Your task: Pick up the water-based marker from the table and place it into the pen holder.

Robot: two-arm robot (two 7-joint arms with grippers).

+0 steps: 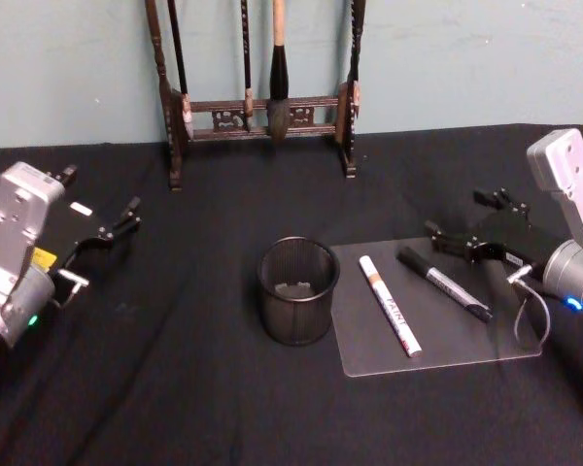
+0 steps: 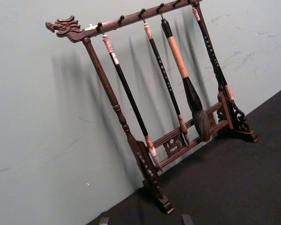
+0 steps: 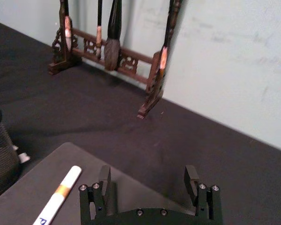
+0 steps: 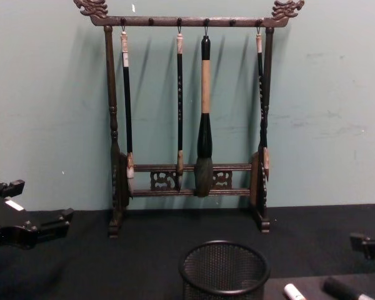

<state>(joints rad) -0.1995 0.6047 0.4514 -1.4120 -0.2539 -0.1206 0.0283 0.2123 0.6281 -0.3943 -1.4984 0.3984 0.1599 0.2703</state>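
Nothing is done yet: my right gripper (image 1: 459,216), fingers wide apart, hovers at mid-right beside the black marker (image 1: 445,282) and white marker (image 1: 389,306) lying on the clear mat (image 1: 369,345), right of the central pen holder (image 1: 296,318); my left gripper (image 1: 99,194) hangs open far left.

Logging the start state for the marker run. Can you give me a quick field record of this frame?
pen holder: upright, mid-table
white marker: flat on clear mat, right of holder
black marker: on mat, beside white marker
left gripper: far left, jaws open, empty
right gripper: near mat's far edge, jaws open, empty
brush rack: at back wall
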